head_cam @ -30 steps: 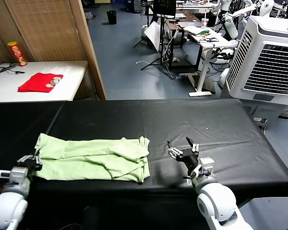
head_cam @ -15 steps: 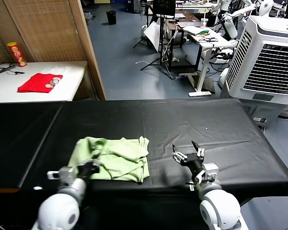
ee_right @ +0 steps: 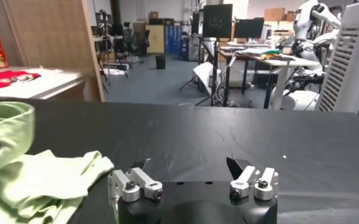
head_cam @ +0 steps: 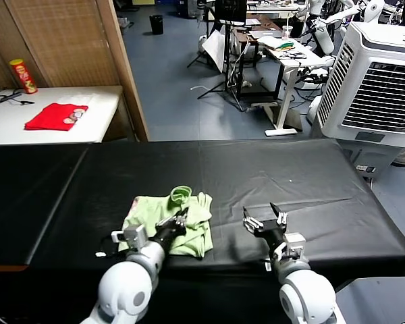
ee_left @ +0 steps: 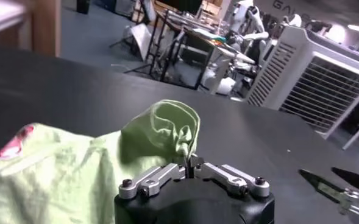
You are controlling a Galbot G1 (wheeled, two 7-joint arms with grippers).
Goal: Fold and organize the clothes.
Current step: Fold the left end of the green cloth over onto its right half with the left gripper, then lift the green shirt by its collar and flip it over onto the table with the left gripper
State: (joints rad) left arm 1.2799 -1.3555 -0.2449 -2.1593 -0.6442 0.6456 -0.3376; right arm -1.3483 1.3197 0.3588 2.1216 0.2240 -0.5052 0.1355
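Reaching low over the worktop, the left gripper pinches the green T-shirt, lifting a fold. The right gripper waits beside it, fingers wide apart.

Pale green T-shirt lies bunched on the black table, one sleeve loop standing up at its far edge. Left gripper is over the shirt's near right part, fingers pinched together on the cloth. Right gripper is beside the shirt, apart from it, fingers spread. Red garment on the white side table.
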